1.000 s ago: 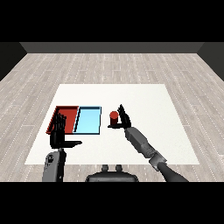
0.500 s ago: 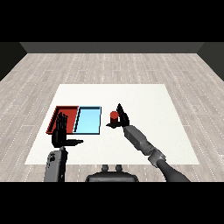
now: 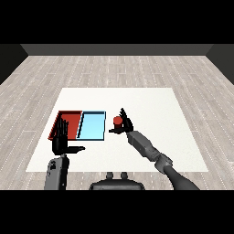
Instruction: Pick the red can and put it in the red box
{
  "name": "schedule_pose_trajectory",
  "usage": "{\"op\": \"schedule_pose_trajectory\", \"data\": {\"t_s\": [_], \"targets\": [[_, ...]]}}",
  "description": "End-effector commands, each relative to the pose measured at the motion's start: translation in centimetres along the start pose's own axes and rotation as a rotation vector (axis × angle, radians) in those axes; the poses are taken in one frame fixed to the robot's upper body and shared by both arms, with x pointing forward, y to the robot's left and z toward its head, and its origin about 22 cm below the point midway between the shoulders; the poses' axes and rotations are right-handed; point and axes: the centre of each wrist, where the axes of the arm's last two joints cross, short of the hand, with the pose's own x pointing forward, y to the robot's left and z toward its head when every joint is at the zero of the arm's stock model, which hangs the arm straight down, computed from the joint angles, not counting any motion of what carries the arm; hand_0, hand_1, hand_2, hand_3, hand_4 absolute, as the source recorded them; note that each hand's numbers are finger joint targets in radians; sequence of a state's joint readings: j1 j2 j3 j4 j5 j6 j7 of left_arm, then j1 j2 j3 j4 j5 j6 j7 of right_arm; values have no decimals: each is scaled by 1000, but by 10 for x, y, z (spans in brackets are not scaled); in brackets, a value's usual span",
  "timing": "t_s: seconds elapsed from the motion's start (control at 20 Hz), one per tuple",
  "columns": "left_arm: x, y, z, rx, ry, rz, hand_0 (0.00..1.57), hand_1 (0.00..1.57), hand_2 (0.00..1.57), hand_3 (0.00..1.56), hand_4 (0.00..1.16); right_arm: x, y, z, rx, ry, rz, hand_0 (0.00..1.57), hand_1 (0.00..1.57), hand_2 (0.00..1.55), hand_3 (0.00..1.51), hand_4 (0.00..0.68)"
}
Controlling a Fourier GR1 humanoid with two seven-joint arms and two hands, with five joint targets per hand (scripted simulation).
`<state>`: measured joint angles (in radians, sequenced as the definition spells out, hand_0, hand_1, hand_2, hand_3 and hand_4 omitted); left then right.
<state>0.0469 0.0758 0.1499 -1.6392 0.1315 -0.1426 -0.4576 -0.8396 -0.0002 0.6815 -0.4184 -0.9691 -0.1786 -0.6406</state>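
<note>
Beside right hand (image 3: 125, 123), small red can (image 3: 117, 121)

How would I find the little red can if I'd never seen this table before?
Look at the white table and find the two trays lying side by side, the red tray and the light blue tray. Just right of the blue one, by the robot's right hand, is the red can. It is the only small, round, red thing outside the trays.

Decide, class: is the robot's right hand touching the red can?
Cannot tell. In the head view the right hand sits right beside the red can, thumb under it, but no plain contact or gap shows.
</note>
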Motion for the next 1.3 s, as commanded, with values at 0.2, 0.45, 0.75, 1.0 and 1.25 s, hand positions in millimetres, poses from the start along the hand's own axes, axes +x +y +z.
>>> {"op": "schedule_pose_trajectory", "data": {"t_s": [0.2, 0.45, 0.75, 1.0, 1.25], "targets": [[-1, -4, -1, 2, -14, -5, 0, 0, 0, 0, 0, 6, -2, -11, -188, 125, 204, 1519, 1519, 1479, 1409, 524], [6, -7, -5, 7, -22, -12, 0, 0, 0, 0, 0, 10, 3, -15, -241, 187, 344, 1434, 1434, 1449, 1406, 528], [-3, -3, -6, 17, 0, -27, 0, 0, 0, 0, 0, 7, -4, -15, -242, 249, 398, 1504, 1504, 1476, 1419, 519], [0, -9, 6, -3, 6, 0, 0, 0, 0, 0, 0, 6, -1, -13, -212, 172, 381, 1472, 1472, 1451, 1393, 521], [2, -1, -3, -15, -1, 3, 0, 0, 0, 0, 0, 13, 8, -16, -206, 41, 353, 1481, 1481, 1444, 1387, 573]]}}
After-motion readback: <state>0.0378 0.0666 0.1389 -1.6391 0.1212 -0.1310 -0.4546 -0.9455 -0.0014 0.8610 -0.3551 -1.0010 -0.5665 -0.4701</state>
